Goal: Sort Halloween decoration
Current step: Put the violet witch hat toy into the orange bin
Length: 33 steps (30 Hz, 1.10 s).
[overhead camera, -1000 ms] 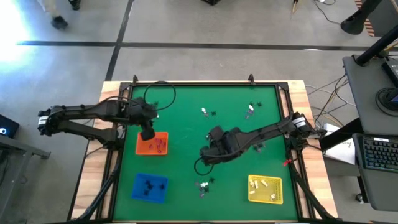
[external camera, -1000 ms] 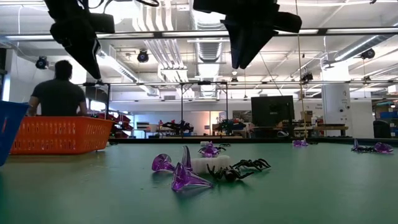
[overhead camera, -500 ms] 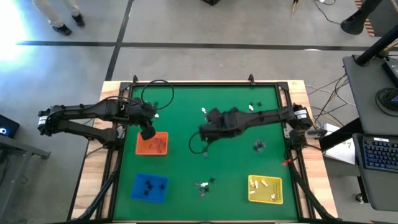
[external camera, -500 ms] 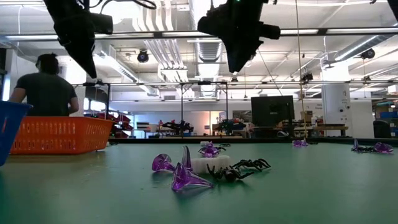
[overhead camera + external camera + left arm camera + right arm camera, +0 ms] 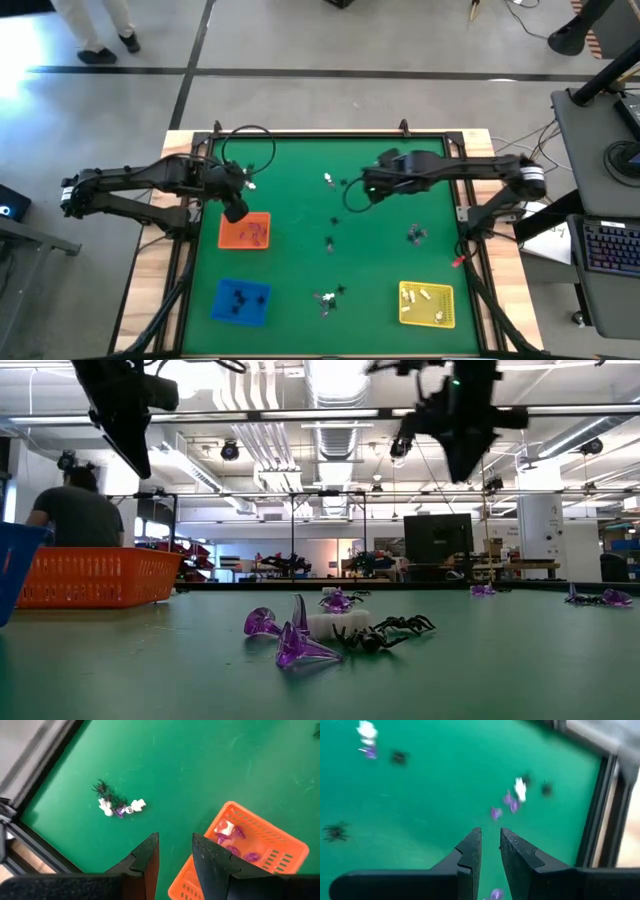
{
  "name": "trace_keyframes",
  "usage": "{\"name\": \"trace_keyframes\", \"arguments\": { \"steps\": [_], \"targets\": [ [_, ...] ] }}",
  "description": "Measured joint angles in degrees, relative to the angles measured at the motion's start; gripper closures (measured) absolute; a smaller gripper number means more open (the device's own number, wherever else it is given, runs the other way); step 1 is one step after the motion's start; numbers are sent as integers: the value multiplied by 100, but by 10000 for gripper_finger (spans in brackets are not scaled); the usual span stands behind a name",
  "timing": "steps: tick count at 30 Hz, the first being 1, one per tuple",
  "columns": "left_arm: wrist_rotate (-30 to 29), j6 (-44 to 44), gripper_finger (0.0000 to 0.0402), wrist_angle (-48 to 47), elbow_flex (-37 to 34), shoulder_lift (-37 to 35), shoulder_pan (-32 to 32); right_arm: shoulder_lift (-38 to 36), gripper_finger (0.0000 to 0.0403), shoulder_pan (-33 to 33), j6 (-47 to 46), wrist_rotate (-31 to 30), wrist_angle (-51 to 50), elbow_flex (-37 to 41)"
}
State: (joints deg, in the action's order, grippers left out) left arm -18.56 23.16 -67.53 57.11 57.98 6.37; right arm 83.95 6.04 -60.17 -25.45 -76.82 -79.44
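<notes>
both grippers part-open and empty: left gripper (image 5: 174, 851), right gripper (image 5: 490, 845).

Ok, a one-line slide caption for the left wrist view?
Left gripper, open and empty, above orange tray of purple trinkets.

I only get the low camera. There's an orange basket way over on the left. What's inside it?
Observer: From above, the orange tray holds purple trinkets.
Operator: Is the claw hanging over it carrying one?
Observer: No. Its wrist camera shows the left claw open, with only green mat and the orange tray's edge between the fingers.
Operator: Is there another basket I can't see?
Observer: Yes, a yellow tray in the table corner on the right arm's side, with white pieces in it.
</notes>
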Motion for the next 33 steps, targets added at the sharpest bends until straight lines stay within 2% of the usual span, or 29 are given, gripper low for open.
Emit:
{"name": "trace_keyframes", "arguments": {
  "steps": [6,10,18,24,33],
  "targets": [
    [-102,-9,303,6,21,0,0,-643,339,15,-1099,194,300,972],
    [-102,-11,303,14,21,0,0,-736,339,-27,-1481,195,345,1372],
    [-102,120,303,71,21,0,0,-733,321,-39,-2051,808,973,2260],
    [-101,159,303,69,19,0,0,-740,301,-122,-2468,1200,1014,2519],
    [-99,158,303,90,19,7,0,-740,299,-711,-3824,1239,1012,2780]
  ]
}}
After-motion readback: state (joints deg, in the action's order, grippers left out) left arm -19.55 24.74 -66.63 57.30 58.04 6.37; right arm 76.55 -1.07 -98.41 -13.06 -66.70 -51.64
